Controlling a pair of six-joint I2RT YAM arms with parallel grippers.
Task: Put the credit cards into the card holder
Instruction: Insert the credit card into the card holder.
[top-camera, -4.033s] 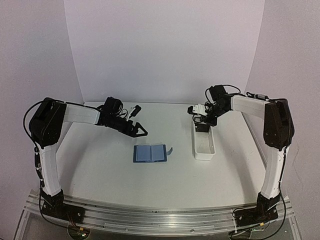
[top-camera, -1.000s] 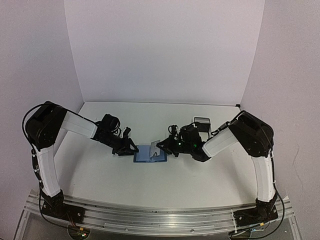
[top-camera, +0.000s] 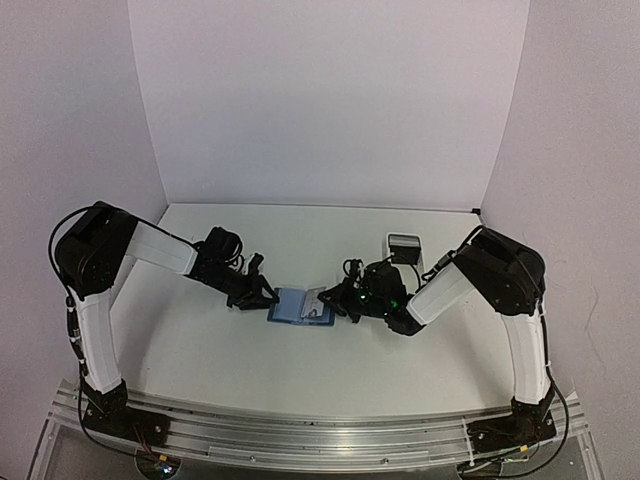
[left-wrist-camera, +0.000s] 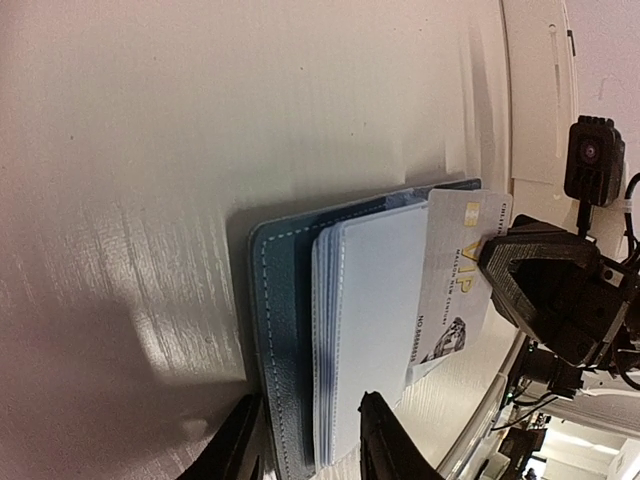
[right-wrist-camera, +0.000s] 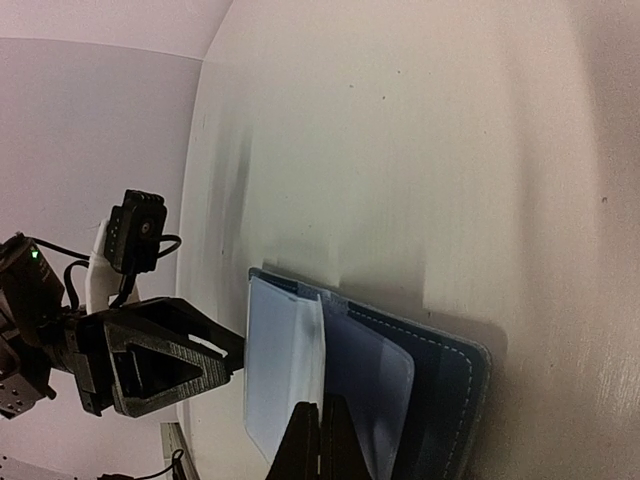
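Your card holder (top-camera: 298, 306) lies opened flat in the middle of the bench (top-camera: 200, 350), between the two arms. Its cover is dark blue and grained like leather, with pale stitching running round its rounded corners. Inside sits a stepped stack of smooth, lighter blue slots (left-wrist-camera: 375, 320). From the right wrist view, the wing nearer that arm carries a glossy pocket.

The pale card (left-wrist-camera: 455, 285) is a thin, stiff rectangle with gold "VIP" lettering and small dark print. It lies over the holder's right side, with one long edge against the slot stack and the opposite edge short of the cover's right edge. You cannot tell whether it has entered a slot. Your right gripper (right-wrist-camera: 320, 415) is pinched on that card, its black fingers almost together.

Your left gripper (right-wrist-camera: 228, 348) is angular black plastic with triangular cut-outs. Its jaws stand a narrow way apart, with the tips at the holder's outer left edge. You cannot tell whether they press on it.

Behind the right arm stands a white tray (top-camera: 403, 243), mostly hidden. The bench is matt white with a faint streaked grain.
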